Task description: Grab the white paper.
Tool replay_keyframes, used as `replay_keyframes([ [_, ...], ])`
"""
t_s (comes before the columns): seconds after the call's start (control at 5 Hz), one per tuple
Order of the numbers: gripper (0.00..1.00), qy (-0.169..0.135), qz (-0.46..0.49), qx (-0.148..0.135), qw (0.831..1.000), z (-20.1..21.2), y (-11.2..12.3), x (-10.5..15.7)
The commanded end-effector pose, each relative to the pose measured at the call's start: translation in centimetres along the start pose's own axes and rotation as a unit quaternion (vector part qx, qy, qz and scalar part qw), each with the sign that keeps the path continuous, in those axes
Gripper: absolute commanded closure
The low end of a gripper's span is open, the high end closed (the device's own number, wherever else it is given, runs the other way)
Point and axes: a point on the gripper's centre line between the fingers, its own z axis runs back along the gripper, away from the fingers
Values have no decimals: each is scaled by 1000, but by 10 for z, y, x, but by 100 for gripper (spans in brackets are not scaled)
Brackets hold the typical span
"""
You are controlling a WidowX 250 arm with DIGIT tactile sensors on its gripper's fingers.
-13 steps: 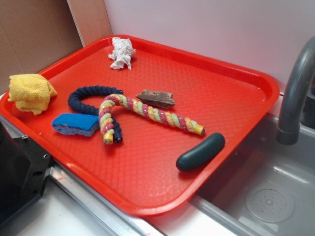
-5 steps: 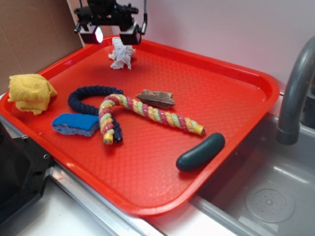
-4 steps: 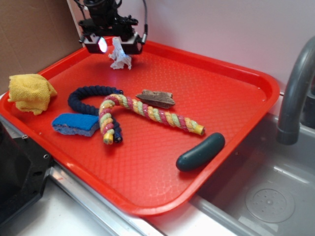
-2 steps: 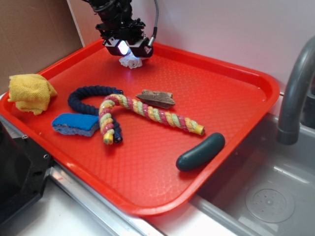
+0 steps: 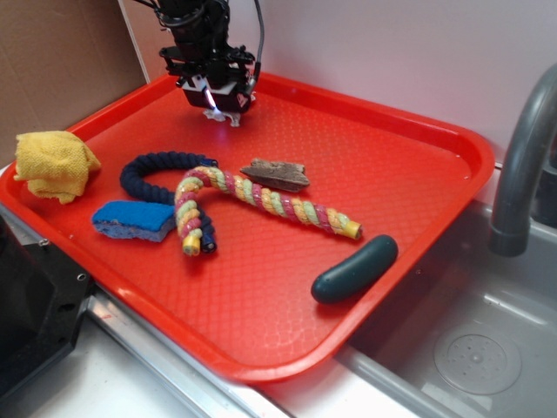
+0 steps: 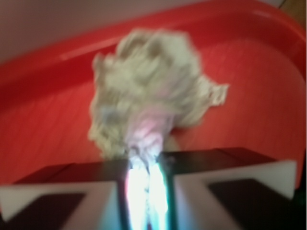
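The white paper (image 6: pixel 148 91) is a crumpled wad at the far left corner of the red tray (image 5: pixel 452 139). In the wrist view its lower part is pinched between the two jaws, brightly lit by the gripper's light. My gripper (image 6: pixel 146 163) is shut on the white paper. In the exterior view the gripper (image 5: pixel 219 103) points down onto the tray's back corner and covers nearly all of the paper (image 5: pixel 230 116); only a small white bit shows under it.
On the tray lie a folded yellow cloth (image 5: pixel 54 163), a dark blue rope (image 5: pixel 157 165), a multicoloured rope (image 5: pixel 261 202), a blue sponge (image 5: pixel 132 219), a brown wood piece (image 5: pixel 275 174) and a dark green pickle-shaped object (image 5: pixel 354 268). A grey faucet (image 5: pixel 522 165) and sink (image 5: pixel 470 348) are on the right.
The gripper came into view above the paper with jaws open, dropped down over it, and has shut on it. The other objects have not moved.
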Motion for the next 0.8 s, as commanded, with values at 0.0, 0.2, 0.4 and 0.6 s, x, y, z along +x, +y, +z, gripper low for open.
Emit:
replay_keyframes([
  [0.0, 100, -2, 7, -12, 1000, 109, -9, -19],
  [0.2, 0, 20, 9, -14, 1000, 115, -7, -21],
  [0.4, 0, 9, -1, 5, 1000, 86, -7, -10],
  [0.6, 0, -6, -16, 18, 1000, 57, -8, 6],
])
